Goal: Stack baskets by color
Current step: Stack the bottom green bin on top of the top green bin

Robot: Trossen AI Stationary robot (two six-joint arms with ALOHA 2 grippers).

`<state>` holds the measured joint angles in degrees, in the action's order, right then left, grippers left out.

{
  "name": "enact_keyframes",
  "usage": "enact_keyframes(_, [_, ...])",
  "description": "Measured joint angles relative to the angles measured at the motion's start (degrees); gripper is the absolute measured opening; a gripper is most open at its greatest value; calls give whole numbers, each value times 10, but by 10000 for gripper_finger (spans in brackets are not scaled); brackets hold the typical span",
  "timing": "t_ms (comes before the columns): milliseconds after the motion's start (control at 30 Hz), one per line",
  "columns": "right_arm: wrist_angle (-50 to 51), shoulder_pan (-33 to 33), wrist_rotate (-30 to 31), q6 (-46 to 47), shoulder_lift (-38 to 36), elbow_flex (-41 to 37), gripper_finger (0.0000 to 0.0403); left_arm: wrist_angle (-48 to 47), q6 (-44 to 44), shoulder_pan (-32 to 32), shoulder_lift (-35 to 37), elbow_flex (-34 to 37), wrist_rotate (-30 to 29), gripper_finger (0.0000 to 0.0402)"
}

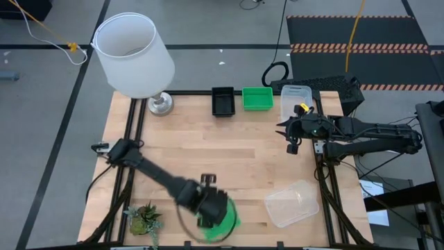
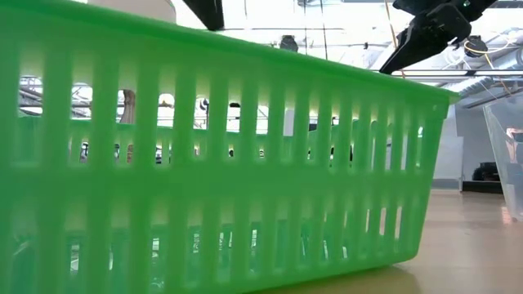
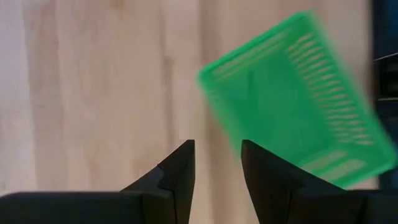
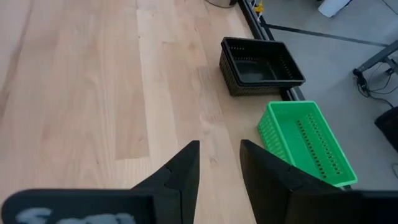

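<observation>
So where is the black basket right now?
The black basket sits at the table's far edge in the high view, between the lamp base and a green basket.

Two dark, almost black arms of jointed tubular segments. Left gripper [image 3: 216, 163] with two matte black wedge-shaped fingers [image 3: 180, 171], narrow at the tips, on a flat black base. Right gripper [image 4: 219, 165] of the same shape, with blurred pale lettering on its base. Yellow tag and small green light near the right wrist [image 1: 305, 125]. Thin black cables along the left arm [image 1: 149, 170].
</observation>
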<state>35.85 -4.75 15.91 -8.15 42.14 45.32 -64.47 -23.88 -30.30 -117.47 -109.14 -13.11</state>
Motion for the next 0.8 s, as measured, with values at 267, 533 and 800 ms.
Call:
enact_keyframes(267, [-18,1,-42,30,4,0,112,106,-135,-74,-4,0,-23,134])
enact_keyframes(533, [-23,20,-42,48,10,0,112,206,-188,-120,-22,-1,-53,134])
enact_keyframes(800, [-45,46,-42,44,13,0,112,222,-241,-125,-67,-1,-59,134])
